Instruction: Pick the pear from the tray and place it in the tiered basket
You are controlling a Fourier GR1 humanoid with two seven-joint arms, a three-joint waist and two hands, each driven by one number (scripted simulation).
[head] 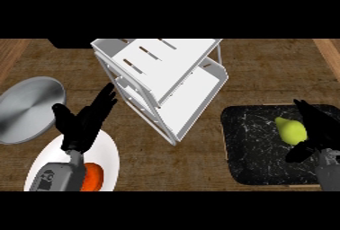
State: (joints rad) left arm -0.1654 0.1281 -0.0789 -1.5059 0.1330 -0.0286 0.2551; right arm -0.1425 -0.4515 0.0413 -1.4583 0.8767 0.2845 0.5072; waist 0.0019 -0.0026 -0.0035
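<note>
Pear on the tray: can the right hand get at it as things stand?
Probably yes: the right hand is open just beside the pear, which lies uncovered on the black tray, and nothing stands between them.

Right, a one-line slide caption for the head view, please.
Right hand open beside the pear on the black tray, white tiered basket at centre, left hand open above a white plate.
</note>
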